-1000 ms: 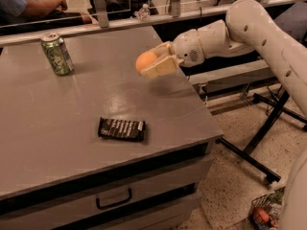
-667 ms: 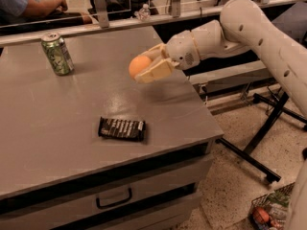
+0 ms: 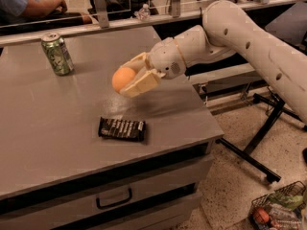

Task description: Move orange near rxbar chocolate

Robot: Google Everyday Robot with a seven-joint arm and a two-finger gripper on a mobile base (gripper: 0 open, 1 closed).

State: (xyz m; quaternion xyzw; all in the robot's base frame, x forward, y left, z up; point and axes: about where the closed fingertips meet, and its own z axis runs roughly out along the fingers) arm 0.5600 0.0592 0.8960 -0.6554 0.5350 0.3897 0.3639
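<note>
My gripper (image 3: 128, 79) is shut on the orange (image 3: 123, 78), a round pale-orange fruit, and holds it above the grey table (image 3: 57, 143), a little up and right of the rxbar chocolate (image 3: 122, 129). The bar is a flat dark wrapper with white lettering lying near the table's front edge. The cream fingers (image 3: 142, 83) clasp the orange from above and below. My white arm (image 3: 249, 42) reaches in from the right.
A green can (image 3: 57, 53) stands at the table's back left. A person's arm (image 3: 33, 6) rests behind a rail at the back. A wire basket (image 3: 278, 211) of goods sits on the floor at lower right, by a black stand leg (image 3: 249, 159).
My gripper has carried the orange leftward and slightly down, closer to the rxbar chocolate. The bar and can have not moved.
</note>
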